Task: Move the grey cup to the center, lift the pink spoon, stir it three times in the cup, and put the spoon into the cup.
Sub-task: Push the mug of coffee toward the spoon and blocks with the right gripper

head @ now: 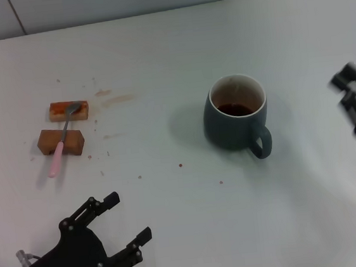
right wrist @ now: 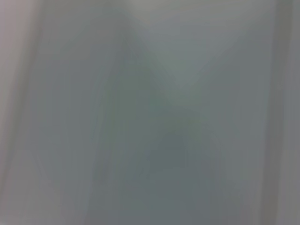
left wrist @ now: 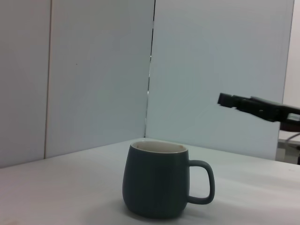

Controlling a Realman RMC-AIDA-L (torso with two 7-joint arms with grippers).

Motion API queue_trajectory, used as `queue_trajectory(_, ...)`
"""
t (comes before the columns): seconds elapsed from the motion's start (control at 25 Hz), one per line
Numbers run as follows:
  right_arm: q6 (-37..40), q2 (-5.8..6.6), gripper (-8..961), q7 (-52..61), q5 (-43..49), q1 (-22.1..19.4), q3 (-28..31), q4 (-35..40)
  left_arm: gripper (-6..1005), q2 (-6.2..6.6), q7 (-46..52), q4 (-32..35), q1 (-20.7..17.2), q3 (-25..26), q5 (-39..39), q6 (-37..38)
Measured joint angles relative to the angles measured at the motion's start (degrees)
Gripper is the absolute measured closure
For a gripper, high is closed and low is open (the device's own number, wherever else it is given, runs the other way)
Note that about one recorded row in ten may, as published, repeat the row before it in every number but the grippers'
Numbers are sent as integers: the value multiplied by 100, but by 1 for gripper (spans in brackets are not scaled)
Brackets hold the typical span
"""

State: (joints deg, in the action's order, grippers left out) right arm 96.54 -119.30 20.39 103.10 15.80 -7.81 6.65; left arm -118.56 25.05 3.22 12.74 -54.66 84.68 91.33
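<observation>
Broadly, the white worktop [head: 172, 77] carries everything, with the grey cup [head: 237, 121] as the landmark. It stands upright right of the worktop's middle, dark brown liquid inside, its loop handle turned toward the robot and slightly to the right. The left gripper [head: 114, 226] hovers well to the cup's near left, jaws spread wide and holding nothing. The right gripper [head: 352, 89] hangs off to the cup's right, apart from it; its jaws are part-way open; whether they are opening or closing cannot be told. Far to the cup's left lie 2 brown blocks [head: 61, 141]. The pink spoon [head: 61, 142] rests across them, its metal bowl on the farther block, its pink handle over the nearer one and jutting out above the worktop.
</observation>
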Motion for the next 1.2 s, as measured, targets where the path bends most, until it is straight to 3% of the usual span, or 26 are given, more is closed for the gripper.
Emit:
queue_trajectory(0.16, -775, -3, 694, -33, -369, 106, 349, -54, 170, 0, 0, 13, -6, 13, -17, 19)
queue_trajectory(0.44, -2080, -10, 899, -613, -349, 491, 291, -233, 171, 0, 31, 26, 3, 20, -38, 39)
queue_trajectory(0.84, -2909, -7, 898, -865, -295, 1062, -463, -539, 170, 4, 37, 30, 1, 98, -40, 83)
queue_trajectory(1.2, -3184, -18, 897, -876, -290, 1337, -581, -866, 171, 9, 42, 29, 0, 107, -47, 94)
